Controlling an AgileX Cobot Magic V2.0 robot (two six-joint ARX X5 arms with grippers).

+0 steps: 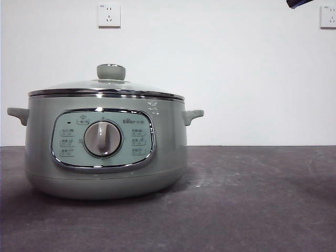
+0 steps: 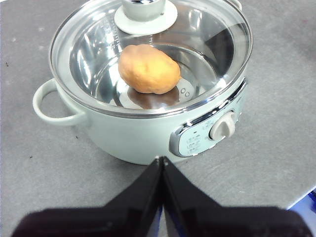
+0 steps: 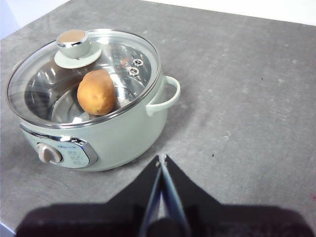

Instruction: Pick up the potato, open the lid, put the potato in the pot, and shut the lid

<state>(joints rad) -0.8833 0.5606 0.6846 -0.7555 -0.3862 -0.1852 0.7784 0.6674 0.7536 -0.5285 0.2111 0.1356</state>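
The pale green pot [image 1: 105,152] stands on the grey table, left of centre in the front view. The glass lid [image 1: 107,88] with its green knob [image 1: 111,72] sits shut on it. The orange-brown potato [image 2: 149,69] lies inside the pot, seen through the lid in both wrist views [image 3: 97,92]. My left gripper [image 2: 161,160] is shut and empty, held above the table in front of the pot's control panel [image 2: 210,131]. My right gripper [image 3: 162,159] is shut and empty, above the table beside the pot's side handle [image 3: 165,96].
The grey table [image 1: 252,199] stretches to the right of the pot. A white wall with two sockets [image 1: 108,16] is behind. A black arm tip [image 1: 298,3] shows at the top right corner of the front view.
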